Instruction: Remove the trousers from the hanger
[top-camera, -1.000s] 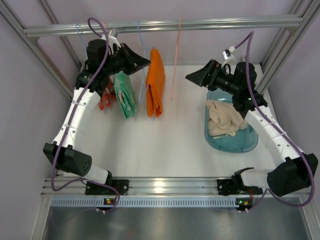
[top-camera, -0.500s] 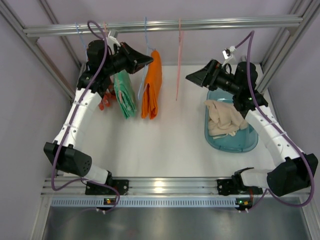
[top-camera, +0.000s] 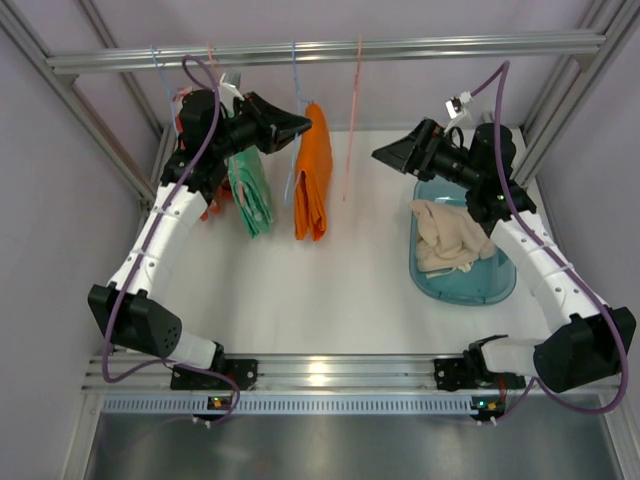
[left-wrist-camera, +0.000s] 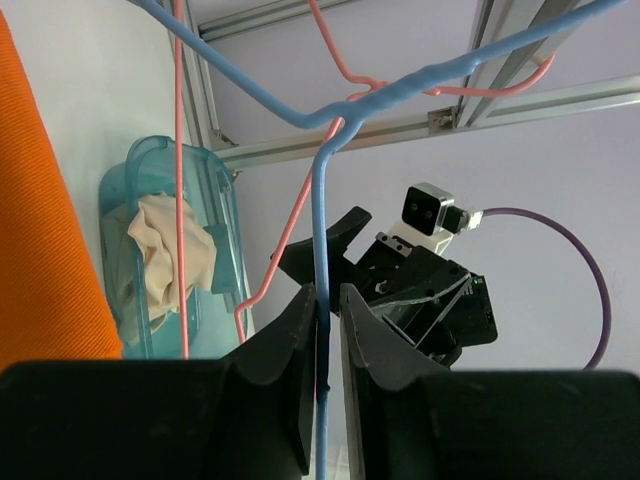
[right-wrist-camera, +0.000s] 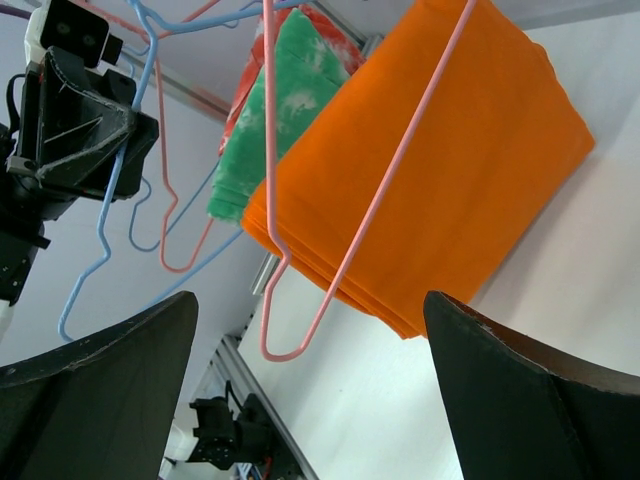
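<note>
The orange trousers (top-camera: 312, 170) hang folded over a blue hanger (top-camera: 294, 70) on the top rail. My left gripper (top-camera: 303, 124) is shut on that hanger's wire (left-wrist-camera: 322, 200), just below its twisted neck, beside the trousers' top edge. The beige trousers (top-camera: 445, 235) lie crumpled in a teal basin (top-camera: 497, 285) at the right. My right gripper (top-camera: 380, 153) is open and empty, in the air right of the orange trousers (right-wrist-camera: 450, 170), its fingers pointing at them. An empty pink hanger (right-wrist-camera: 330, 260) hangs between it and the orange cloth.
A green cloth (top-camera: 250, 190) and a red cloth (top-camera: 212, 200) hang on other hangers left of the orange trousers. The aluminium rail (top-camera: 450, 45) runs across the back, with frame posts at both sides. The basin (left-wrist-camera: 215, 190) also shows in the left wrist view.
My left gripper has shifted slightly right along the rail with the blue hanger. The orange trousers swung left and back, and the pink hanger is swaying. The right arm has stayed still.
</note>
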